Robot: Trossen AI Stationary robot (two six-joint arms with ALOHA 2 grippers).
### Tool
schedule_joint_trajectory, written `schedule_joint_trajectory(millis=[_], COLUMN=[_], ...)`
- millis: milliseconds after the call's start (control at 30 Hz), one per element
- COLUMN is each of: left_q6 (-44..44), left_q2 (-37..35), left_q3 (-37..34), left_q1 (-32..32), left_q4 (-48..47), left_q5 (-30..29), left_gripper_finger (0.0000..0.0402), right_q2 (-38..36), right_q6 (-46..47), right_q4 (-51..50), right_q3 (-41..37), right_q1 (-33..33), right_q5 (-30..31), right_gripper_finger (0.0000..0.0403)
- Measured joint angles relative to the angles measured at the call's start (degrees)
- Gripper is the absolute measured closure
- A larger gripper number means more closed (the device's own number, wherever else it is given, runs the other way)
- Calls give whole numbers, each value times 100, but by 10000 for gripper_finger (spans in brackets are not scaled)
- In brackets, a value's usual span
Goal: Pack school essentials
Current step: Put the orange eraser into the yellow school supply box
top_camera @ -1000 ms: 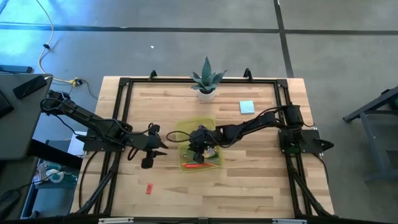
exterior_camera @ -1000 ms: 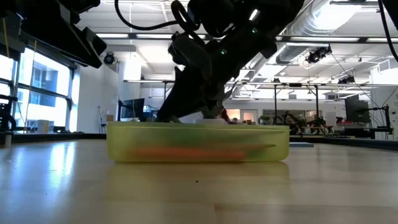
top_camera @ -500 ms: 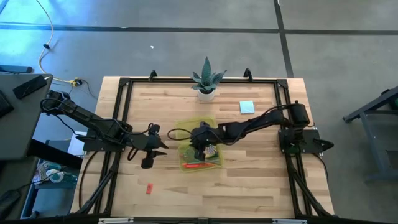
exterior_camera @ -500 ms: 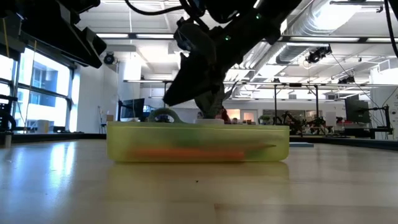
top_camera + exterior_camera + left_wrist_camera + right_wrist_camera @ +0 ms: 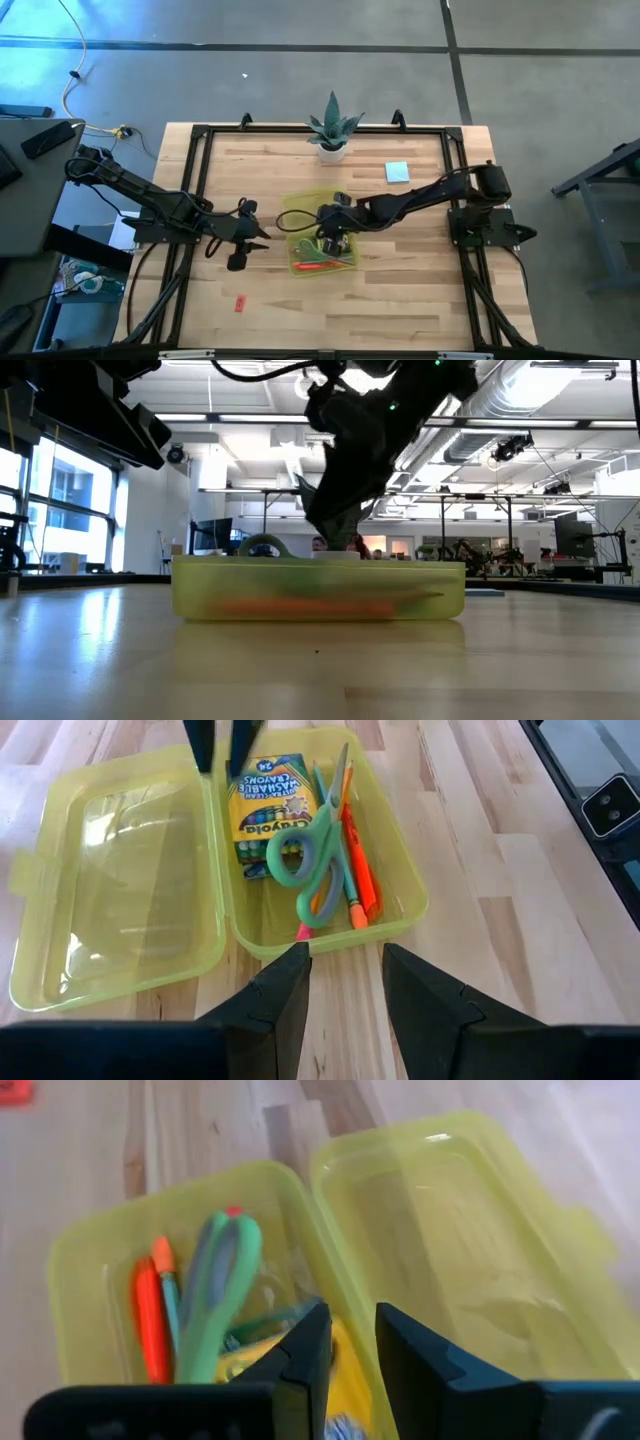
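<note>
The translucent yellow-green case (image 5: pixel 318 232) lies open mid-table, its lid (image 5: pixel 110 890) flat beside the tray (image 5: pixel 400 910). In the tray lie green-handled scissors (image 5: pixel 305 860), an orange marker (image 5: pixel 360 870), thin pencils and a yellow crayon box (image 5: pixel 268 805). My right gripper (image 5: pixel 352 1345) hangs above the tray, pointing slantwise down, its fingers a narrow gap apart with nothing between them. Open as well, my left gripper (image 5: pixel 345 975) waits to the left of the case. A light-blue notepad (image 5: pixel 397 172) lies at the far right, and a red eraser (image 5: pixel 240 302) near the front left.
A spiky green potted plant (image 5: pixel 331 130) stands at the table's far edge behind the case. A black frame (image 5: pixel 195 170) runs around the table top. Bare wood lies in front of the case and to its right.
My right gripper has risen out of the case and drawn back a little toward the table's right edge, tipping more steeply down. The scissors' green handle ring, hidden behind the gripper a second ago, now shows over the case wall in the low view.
</note>
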Motion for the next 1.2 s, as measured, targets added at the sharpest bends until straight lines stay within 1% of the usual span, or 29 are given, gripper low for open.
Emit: schedule_joint_trajectory(millis=[300,400,500,733,833,933,1067,1200], left_q6=[135,-197,-456,-1568,-1837,-1995,-1990,-1770], left_q2=[0,0,2,2,2,2,-2,-12], left_q3=[0,0,0,0,0,0,2,339], left_q1=[-1,-2,0,8,52,76,74,73], left_q4=[0,-11,-101,-127,94,497,1218,1338], left_q5=[-18,-209,-206,-280,-297,-295,-100,45], left_gripper_finger=[282,281,272,219,203,198,201,212], right_q2=[-559,-716,-869,-1290,-1481,-1667,-1830,-1872], right_q6=[218,210,215,510,520,629,820,822], right_q4=[-344,-383,-448,-686,-749,-800,-977,-1079], right_q3=[0,0,0,0,0,0,0,0], right_q1=[31,52,70,81,84,105,120,149], right_q5=[125,125,129,313,311,311,272,272], right_gripper_finger=[328,328,328,328,328,328,328,328])
